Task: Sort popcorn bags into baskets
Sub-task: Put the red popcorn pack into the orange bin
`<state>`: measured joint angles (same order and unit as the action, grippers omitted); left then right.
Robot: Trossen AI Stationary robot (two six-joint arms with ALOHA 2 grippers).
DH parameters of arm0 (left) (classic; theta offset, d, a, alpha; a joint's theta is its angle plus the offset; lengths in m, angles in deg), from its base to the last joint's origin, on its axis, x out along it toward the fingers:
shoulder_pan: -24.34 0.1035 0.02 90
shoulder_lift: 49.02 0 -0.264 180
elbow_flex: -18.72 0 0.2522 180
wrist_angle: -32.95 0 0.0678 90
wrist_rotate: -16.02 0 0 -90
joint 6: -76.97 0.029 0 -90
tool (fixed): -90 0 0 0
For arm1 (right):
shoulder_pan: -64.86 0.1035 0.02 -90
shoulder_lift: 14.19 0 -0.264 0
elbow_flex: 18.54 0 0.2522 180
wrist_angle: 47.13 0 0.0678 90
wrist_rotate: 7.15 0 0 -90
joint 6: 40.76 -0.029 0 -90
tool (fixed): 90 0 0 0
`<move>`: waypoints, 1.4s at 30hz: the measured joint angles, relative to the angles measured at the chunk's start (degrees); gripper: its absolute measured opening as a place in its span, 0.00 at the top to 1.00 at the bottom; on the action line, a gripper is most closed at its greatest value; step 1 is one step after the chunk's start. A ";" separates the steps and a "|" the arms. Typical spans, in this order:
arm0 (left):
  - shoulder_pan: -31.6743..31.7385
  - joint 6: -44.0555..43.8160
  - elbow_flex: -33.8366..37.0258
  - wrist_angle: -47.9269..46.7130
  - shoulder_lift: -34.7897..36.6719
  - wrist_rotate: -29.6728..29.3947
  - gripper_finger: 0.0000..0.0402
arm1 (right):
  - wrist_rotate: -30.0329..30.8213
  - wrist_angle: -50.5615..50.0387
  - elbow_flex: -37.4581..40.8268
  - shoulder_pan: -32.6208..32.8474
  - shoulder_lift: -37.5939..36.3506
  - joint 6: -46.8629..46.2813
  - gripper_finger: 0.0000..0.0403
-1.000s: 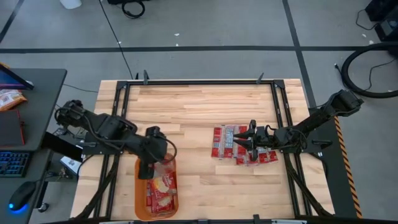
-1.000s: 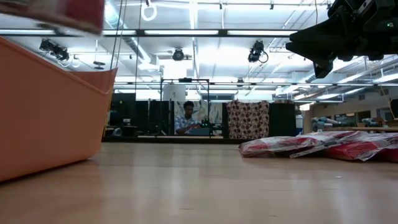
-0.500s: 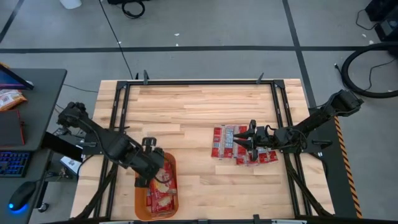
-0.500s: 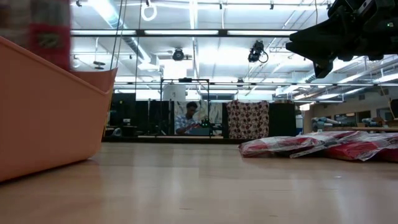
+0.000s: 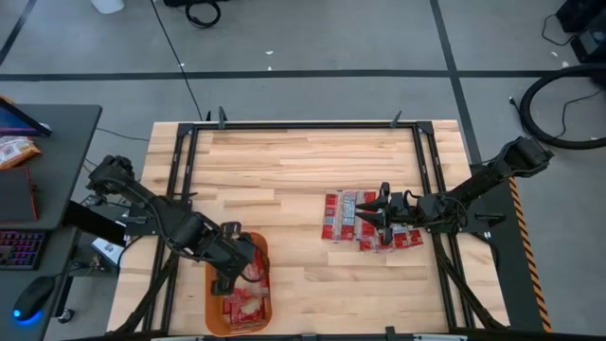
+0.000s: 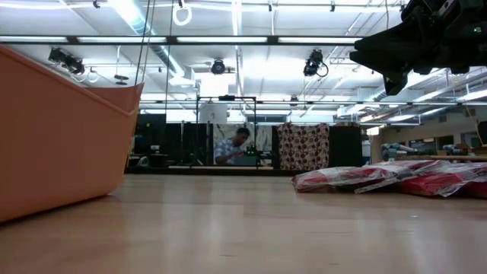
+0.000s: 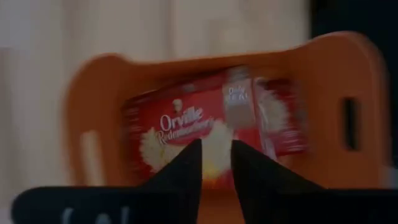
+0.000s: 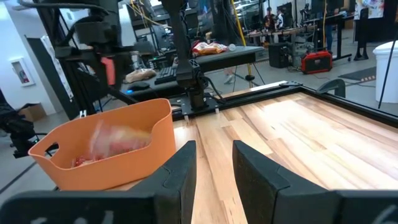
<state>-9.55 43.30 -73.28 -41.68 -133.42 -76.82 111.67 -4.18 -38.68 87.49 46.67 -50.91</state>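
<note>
The orange basket (image 5: 210, 289) (image 6: 53, 137) (image 7: 336, 74) (image 8: 124, 165) sits at the table's near-left and holds several red popcorn bags (image 5: 248, 303). In the left wrist view one wide bag with a cream logo (image 7: 205, 127) lies flat in it. My left gripper (image 5: 235, 275) (image 7: 216, 155) hangs over the basket, fingers a little apart with nothing between them. More red bags lie in a flat pile (image 5: 352, 220) (image 6: 380, 179) right of centre. My right gripper (image 5: 383, 213) (image 8: 214, 162) hovers open well above that pile's right part.
Bare wood lies between the basket and the pile (image 5: 303, 256) and across the far half of the table. Black rails (image 5: 303, 124) frame the tabletop. A desk with a keyboard (image 5: 19, 248) stands left of the table. A person (image 6: 232, 144) shows far off in the room.
My left gripper has moved toward the near edge and down over the basket. The red bag that showed above the basket's rim in the low view has sunk below the rim and is out of that view.
</note>
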 joint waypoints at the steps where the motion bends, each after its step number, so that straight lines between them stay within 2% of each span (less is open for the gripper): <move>1: 0.15 0.41 0.00 1.62 0.00 0.89 0.75 | 0.00 0.04 0.00 0.00 0.00 0.08 0.73; 4: 0.80 3.70 0.00 6.78 0.00 -0.86 0.72 | 0.02 0.17 0.00 0.02 0.00 0.15 0.73; 7: 1.71 8.59 -0.09 10.80 -0.96 -11.95 0.71 | 0.02 0.19 0.00 0.01 0.00 0.06 0.73; 9: 2.62 8.84 -0.09 11.27 -2.12 -19.19 0.71 | 0.02 0.22 0.00 0.02 0.00 -0.08 0.73; 11: 4.33 8.89 -0.09 12.04 -3.79 -22.52 0.71 | 0.02 0.22 0.00 0.00 0.00 -0.09 0.73; 15: 9.20 9.06 -0.07 14.83 -7.99 -22.01 0.71 | 0.04 0.29 0.00 0.00 -0.02 -0.03 0.73; 20: 14.24 15.15 -0.05 21.26 -13.94 -16.21 0.70 | 0.09 0.24 0.00 0.00 -0.02 0.02 0.73; 27: 17.97 23.17 -2.08 26.56 -22.49 -13.55 0.58 | 0.11 0.21 0.00 0.00 -0.02 0.36 0.73; 31: 18.75 26.54 -6.03 27.96 -28.66 -15.44 0.50 | 0.11 0.22 0.00 0.00 -0.02 0.76 0.73; 39: 18.17 33.88 -15.50 28.43 -39.47 -26.42 0.40 | 0.11 -0.19 0.02 0.00 -0.02 0.90 0.73; 42: 17.86 35.51 -17.98 30.11 -42.11 -27.01 0.37 | 0.11 -0.29 0.02 0.00 -0.02 1.11 0.73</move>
<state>8.31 78.81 -91.26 -11.56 -175.53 -103.83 111.78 -4.47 -38.65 87.49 46.65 -49.80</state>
